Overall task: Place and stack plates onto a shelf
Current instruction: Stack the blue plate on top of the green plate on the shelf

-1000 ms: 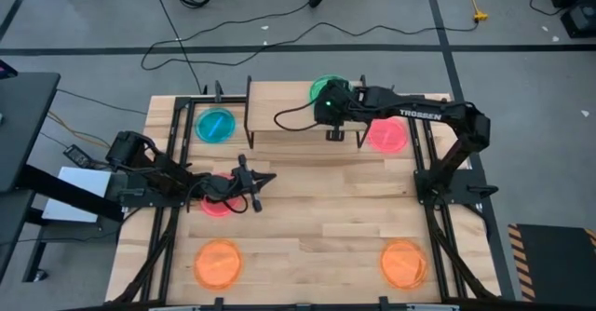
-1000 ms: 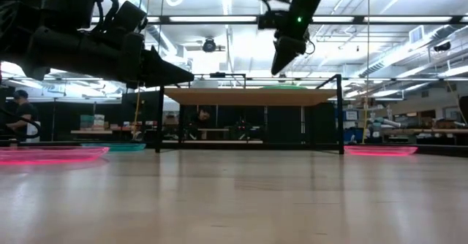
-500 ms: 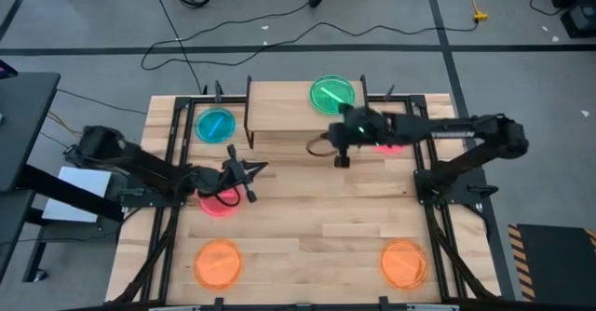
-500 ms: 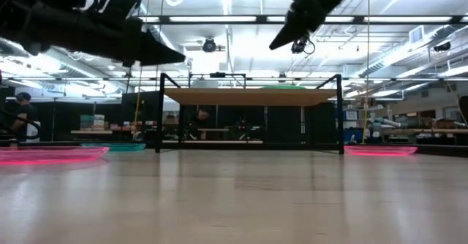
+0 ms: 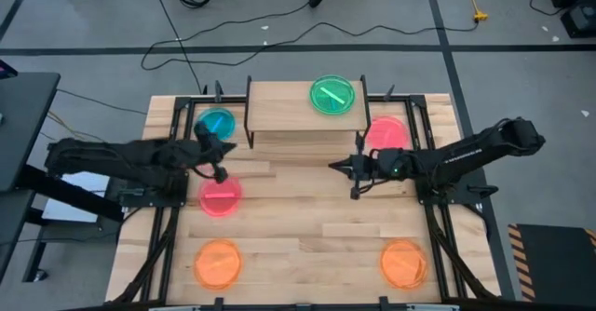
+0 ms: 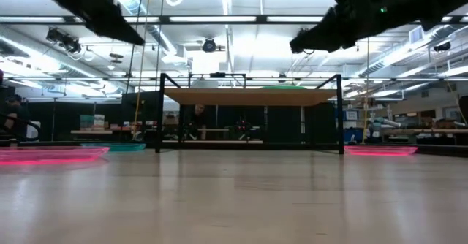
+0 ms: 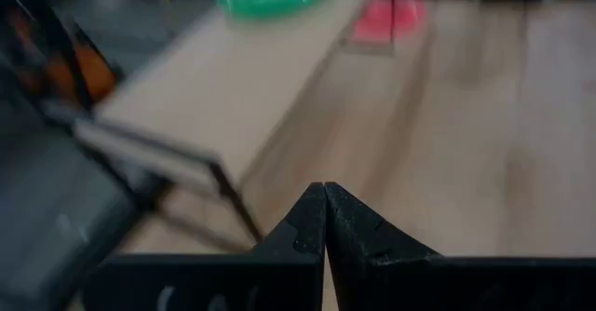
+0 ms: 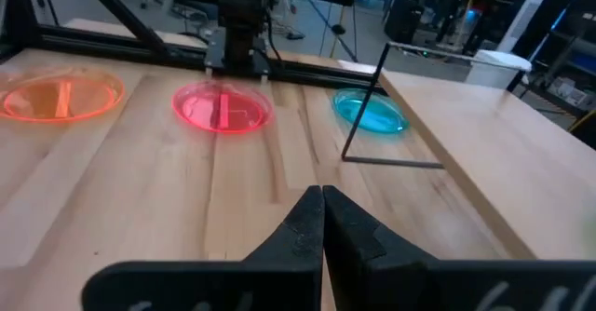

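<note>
The shelf (image 5: 298, 115) stands at the table's far middle with a green plate (image 5: 332, 95) lying flat on its right half. A teal plate (image 5: 217, 123) rests on the table left of the shelf and a pink plate (image 5: 386, 132) to its right. Another pink-red plate (image 5: 221, 197) lies at the left middle. My left gripper (image 5: 220, 169) hovers shut between the teal and pink-red plates. My right gripper (image 5: 335, 167) hangs shut in front of the shelf's right end, pointing to the table's left. Both grippers hold nothing.
Two orange plates (image 5: 219, 263) (image 5: 403, 263) lie near the table's front edge. Black frame rails (image 5: 177, 143) run along both table sides. The shelf's thin black legs (image 6: 159, 112) stand at its corners. Bare wood (image 5: 307, 218) spreads across the table's middle.
My right gripper has drawn back from over the green plate on the shelf toward the near edge and turned to point to the table's left. The green plate stays on the shelf. My left gripper has pulled back toward the table's left edge and slightly farther away.
</note>
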Controlling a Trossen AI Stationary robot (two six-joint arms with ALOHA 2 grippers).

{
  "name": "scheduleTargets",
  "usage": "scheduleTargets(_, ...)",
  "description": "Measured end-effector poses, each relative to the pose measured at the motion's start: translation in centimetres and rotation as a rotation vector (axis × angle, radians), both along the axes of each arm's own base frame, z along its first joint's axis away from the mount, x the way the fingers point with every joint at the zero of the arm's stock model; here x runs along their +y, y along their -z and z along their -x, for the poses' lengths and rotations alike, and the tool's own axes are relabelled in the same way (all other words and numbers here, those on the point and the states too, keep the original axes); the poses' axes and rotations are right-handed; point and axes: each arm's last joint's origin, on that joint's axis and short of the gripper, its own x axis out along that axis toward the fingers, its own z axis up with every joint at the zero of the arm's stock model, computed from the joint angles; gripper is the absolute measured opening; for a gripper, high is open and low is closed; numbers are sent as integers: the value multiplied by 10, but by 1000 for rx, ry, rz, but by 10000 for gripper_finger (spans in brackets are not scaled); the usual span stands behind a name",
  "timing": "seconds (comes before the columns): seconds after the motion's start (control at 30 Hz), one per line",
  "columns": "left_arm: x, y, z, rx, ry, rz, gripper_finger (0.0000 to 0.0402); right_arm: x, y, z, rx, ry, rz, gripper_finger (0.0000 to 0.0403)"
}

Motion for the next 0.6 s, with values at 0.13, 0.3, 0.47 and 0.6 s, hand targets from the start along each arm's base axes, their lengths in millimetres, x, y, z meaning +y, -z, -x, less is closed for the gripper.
scheduleTargets(0.13, 9, -26, 17, 164, 8, 151, 9, 3, 5, 2, 6, 2, 1, 8)
scheduleTargets(0.3, 26, -40, 19, 422, -35, 197, 8, 4, 7, 0, 11, -4, 17, 8)
scheduleTargets(0.47, 56, -25, 7, 716, -47, 184, 9, 4, 7, -1, 3, -8, 17, 8)
scheduleTargets(0.6, 79, -2, -5, 876, 3, 177, 21, 5, 7, -1, 3, -12, 16, 9)
